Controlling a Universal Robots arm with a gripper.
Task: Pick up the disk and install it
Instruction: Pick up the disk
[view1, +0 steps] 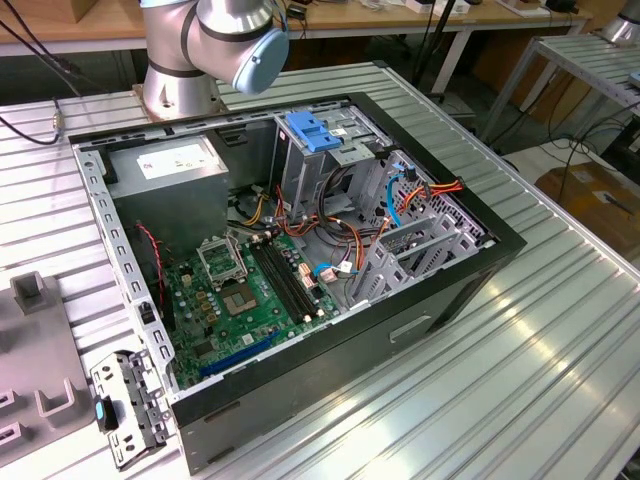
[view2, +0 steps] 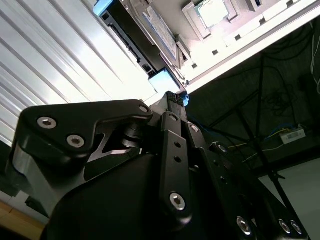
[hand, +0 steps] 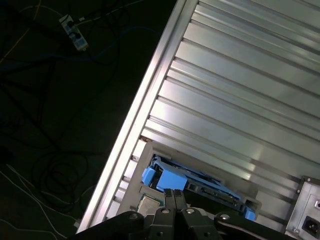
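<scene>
Claw (hand: 173, 192) is seen clenched on nothing, just above the disk (hand: 197, 184), which is stood on its long side near the worktop (hand: 240, 100) edge. If the claw is lowered while clenched, the blue rail could be struck and the disk knocked askew. The drive bay (view1: 345, 150) is seen at twelve o'clock in the exterior view.

Computer case (view1: 330, 375) lies on table (view1: 540, 380). Inside case: motherboard (view1: 250, 300) on floor; power supply (view1: 170, 165) in far corner, exterior view's left; drive cage (view1: 325, 150) at far wall, middle. Arm base (view1: 180, 85) behind case. Loose panel (view1: 125, 405) just beside case's near corner, exterior view's left. Disk (hand: 197, 186) on table by its edge; position from case unclear.
</scene>
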